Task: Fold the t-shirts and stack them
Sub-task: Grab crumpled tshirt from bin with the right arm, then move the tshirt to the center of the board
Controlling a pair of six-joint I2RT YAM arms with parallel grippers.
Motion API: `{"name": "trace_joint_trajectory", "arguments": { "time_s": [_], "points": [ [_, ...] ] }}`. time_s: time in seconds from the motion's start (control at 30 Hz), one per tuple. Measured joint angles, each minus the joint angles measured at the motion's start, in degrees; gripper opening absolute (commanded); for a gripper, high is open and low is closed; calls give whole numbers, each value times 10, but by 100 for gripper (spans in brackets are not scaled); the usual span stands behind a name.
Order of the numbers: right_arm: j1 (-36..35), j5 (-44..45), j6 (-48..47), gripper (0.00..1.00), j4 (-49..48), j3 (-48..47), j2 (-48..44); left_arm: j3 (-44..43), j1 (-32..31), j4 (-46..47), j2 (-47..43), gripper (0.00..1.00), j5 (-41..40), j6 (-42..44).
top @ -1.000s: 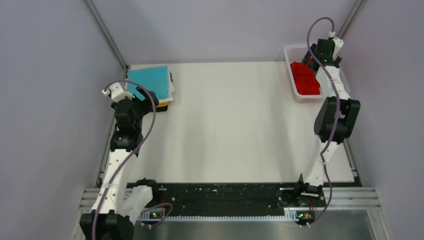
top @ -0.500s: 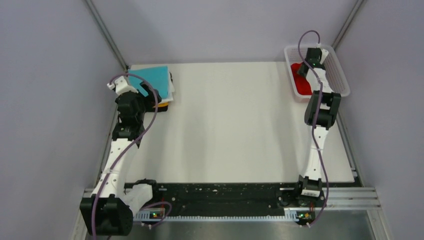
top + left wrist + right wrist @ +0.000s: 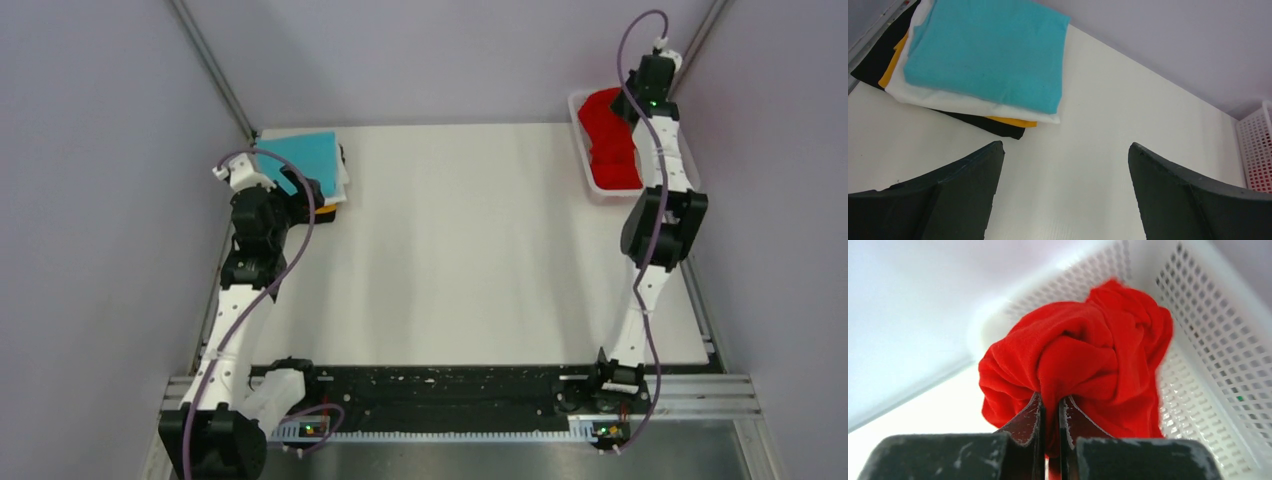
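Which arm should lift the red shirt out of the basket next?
The right one. The right gripper is shut on the red shirt inside the white basket. The left gripper hangs open across the table, near the folded stack.

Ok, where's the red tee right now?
The red tee is at the far right corner of the top view, bunched in the white mesh basket, pinched by the right end effector.

Left arm (image 3: 228, 325), frame left, and right arm (image 3: 662, 225), frame right, were white links with bulky black joints, mauve cable (image 3: 310, 220) looped along each, dark fingers (image 3: 1025, 422) showed scuffed edges
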State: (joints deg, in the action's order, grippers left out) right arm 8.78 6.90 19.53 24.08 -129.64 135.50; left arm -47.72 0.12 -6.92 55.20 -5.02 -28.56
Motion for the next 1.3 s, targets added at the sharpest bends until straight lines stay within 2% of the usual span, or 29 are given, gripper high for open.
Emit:
{"name": "trace_joint_trajectory", "arguments": {
  "time_s": [0.17, 0.33, 0.43, 0.63, 0.73, 0.83, 0.87, 0.9, 0.93, 0.97, 1.03, 1.07, 1.1, 1.2, 1.3],
  "points": [
    [-18, -65, -6, 0, -25, 84, -198, 0, 0, -2, -29, 99, -1, -9],
    [-100, -142, -25, 0, -63, 131, -358, 0, 0, -18, -38, 99, -1, -26],
    [-160, -209, -35, 0, -72, 127, -388, 0, 0, -32, -39, 99, -1, -36],
    [-255, -347, -43, 0, -55, 121, -383, 3, 0, -50, -47, 99, 6, -54],
    [-275, -391, -34, 0, -54, 130, -381, 7, 0, -53, -52, 99, 9, -63],
    [-278, -395, -27, 0, -72, 193, -399, 16, 0, -54, -54, 99, 12, -72],
    [-277, -377, -25, 3, -84, 244, -415, 19, 0, -57, -54, 99, 14, -75],
    [-275, -356, -22, 13, -90, 296, -432, 22, 0, -59, -53, 99, 15, -76],
    [-272, -330, -18, 35, -97, 354, -449, 23, 0, -65, -51, 99, 18, -78],
    [-267, -305, -12, 50, -99, 411, -464, 23, 0, -69, -47, 99, 21, -78],
    [-254, -268, -6, 69, -98, 493, -481, 23, 0, -74, -34, 99, 30, -78],
    [-231, -227, 10, 79, -92, 566, -489, 23, 0, -78, -25, 99, 37, -78],
    [-212, -198, 17, 96, -82, 605, -489, 23, 0, -82, -15, 99, 45, -78],
    [-168, -92, 26, 99, -32, 679, -490, 23, 0, -99, 21, 99, 79, -78],
    [-163, -31, 18, 99, -16, 696, -507, 26, -6, -122, 55, 99, 118, -78]
  ]
}}
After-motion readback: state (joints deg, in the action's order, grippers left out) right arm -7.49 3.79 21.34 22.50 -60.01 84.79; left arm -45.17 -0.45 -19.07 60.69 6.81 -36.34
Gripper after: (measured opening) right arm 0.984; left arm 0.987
